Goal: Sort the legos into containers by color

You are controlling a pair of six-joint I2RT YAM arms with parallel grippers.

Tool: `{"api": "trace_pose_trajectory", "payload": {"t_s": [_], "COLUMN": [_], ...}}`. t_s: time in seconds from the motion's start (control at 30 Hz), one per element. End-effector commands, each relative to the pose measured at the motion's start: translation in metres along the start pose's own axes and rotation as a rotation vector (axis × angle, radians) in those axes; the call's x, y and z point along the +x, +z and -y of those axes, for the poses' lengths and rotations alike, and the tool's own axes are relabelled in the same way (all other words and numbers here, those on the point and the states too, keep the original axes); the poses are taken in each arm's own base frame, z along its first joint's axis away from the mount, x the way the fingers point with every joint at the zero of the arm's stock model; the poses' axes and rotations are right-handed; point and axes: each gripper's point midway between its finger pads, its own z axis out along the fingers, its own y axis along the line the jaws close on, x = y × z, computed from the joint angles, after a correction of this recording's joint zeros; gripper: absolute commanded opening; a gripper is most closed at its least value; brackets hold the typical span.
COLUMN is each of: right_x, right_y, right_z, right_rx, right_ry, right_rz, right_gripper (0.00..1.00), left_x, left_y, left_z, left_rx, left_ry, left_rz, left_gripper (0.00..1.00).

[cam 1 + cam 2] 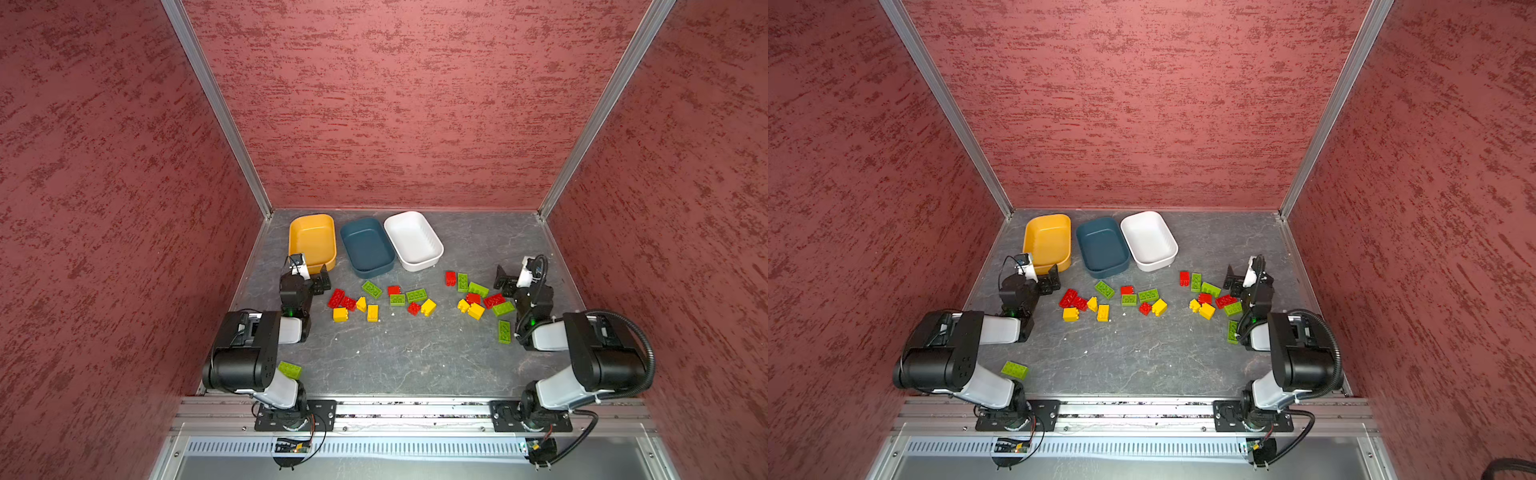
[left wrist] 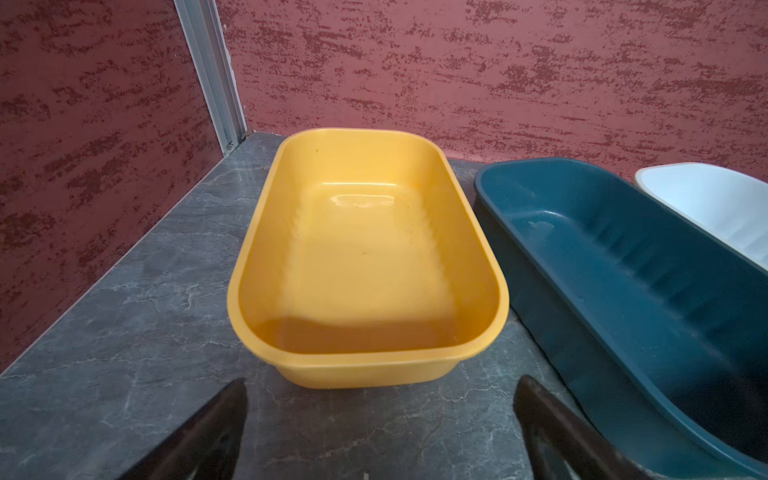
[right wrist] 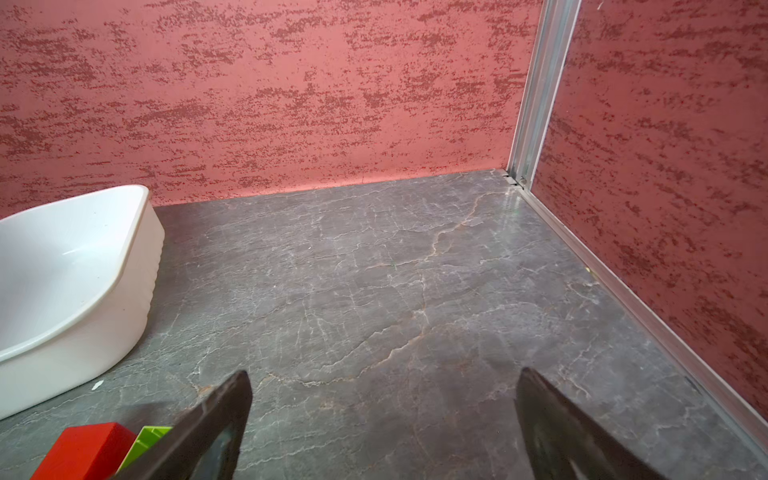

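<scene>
walls (image 1: 395, 104): red mottled panels are set behind the dark teal tub (image 1: 368, 249) and to either side of it
tabletop (image 1: 395, 357): a grey marbled slab is laid under the dark teal tub and spread well out in front of it
arms: the left arm (image 1: 245, 353) and the right arm (image 1: 598, 353) are mounted on a rail (image 1: 415, 409) well in front of the dark teal tub, one to each side
containers: the mustard yellow tub (image 1: 312, 237) is placed just left of the dark teal tub, across a narrow gap; the white tub (image 1: 413, 239) is placed just right of it, at a slant
left gripper (image 2: 382, 384): held in front and to the left of the dark teal tub, at the near end of the mustard yellow tub; its jaws are spread wide and nothing is held between them
right gripper (image 3: 385, 374): held to the right of the dark teal tub, past the white tub; its jaws are spread wide and nothing is gripped
main scatter of legos (image 1: 374, 301): red, lime green and yellow bricks are strewn on the tabletop just in front of the dark teal tub
second scatter of legos (image 1: 478, 297): more bricks of the same colours are strewn in front and to the right of the dark teal tub, near the right gripper
stray bricks: a lime green brick (image 1: 504, 331) is laid beside the right arm and a second lime green brick (image 1: 289, 369) beside the left arm, both well in front of the dark teal tub
</scene>
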Motion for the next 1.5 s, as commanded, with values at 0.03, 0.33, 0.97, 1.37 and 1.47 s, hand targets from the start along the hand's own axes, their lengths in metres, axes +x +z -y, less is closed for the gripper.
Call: {"api": "trace_pose_trajectory", "payload": {"t_s": [0.03, 0.33, 0.97, 1.37, 1.47], "right_x": [-0.009, -0.009, -0.017, -0.06, -0.057], "right_y": [0.001, 0.0, -0.001, -0.01, -0.018], "right_z": [0.0, -0.001, 0.002, 0.019, 0.023], "right_rx": [0.006, 0.005, 0.021, 0.193, 0.237], "right_ry": [-0.011, -0.01, -0.004, 0.233, 0.341], "right_rz": [0.031, 0.032, 0.037, -0.172, -0.216], "right_gripper": [0.99, 0.99, 0.99, 0.99, 0.99], "left_x": [-0.009, -0.01, -0.013, -0.068, -0.05], "left_y": [0.001, 0.001, 0.0, -0.026, -0.044], "left_z": [0.001, 0.001, 0.009, 0.005, 0.015], "left_rx": [0.002, 0.003, 0.045, -0.3, -0.323], "left_ry": [-0.005, -0.005, 0.011, -0.094, -0.22], "left_rz": [0.03, 0.031, 0.025, -0.106, -0.28], "left_gripper": [0.99, 0.99, 0.99, 0.99, 0.99]}}
